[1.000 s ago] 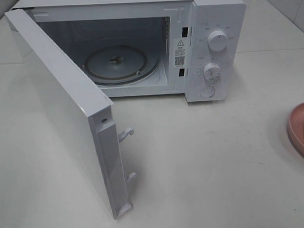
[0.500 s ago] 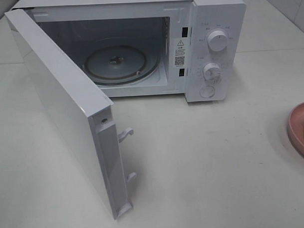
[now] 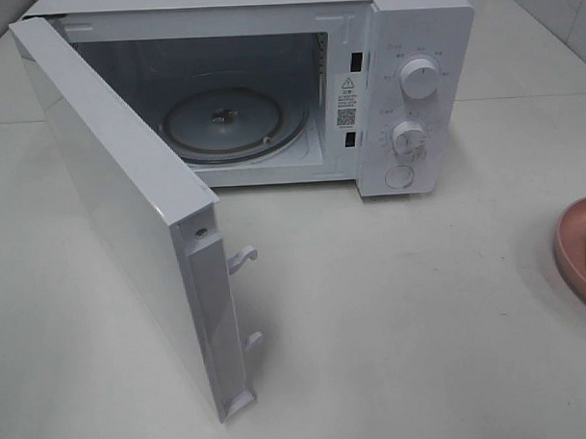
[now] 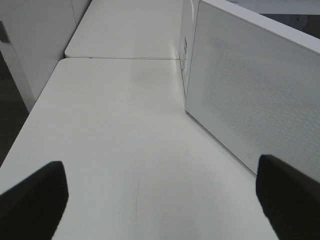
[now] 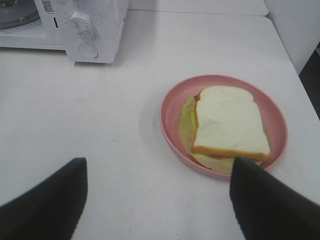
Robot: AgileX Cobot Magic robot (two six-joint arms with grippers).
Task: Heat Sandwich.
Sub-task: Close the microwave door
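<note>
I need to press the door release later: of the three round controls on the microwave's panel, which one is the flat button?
The lowest one, at the bottom of the microwave's panel. It lies flat, while the upper knob and the middle knob each stick out with a raised grip.

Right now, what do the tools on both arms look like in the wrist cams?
Only fingertips show. The left tool appears as two dark, near-black fingers with blunt, rounded ends, matte and unmarked. The right tool looks the same: two dark fingers, broad and tapering toward the tips. No cables, labels or arm links are visible, and neither arm appears in the high view.
</note>
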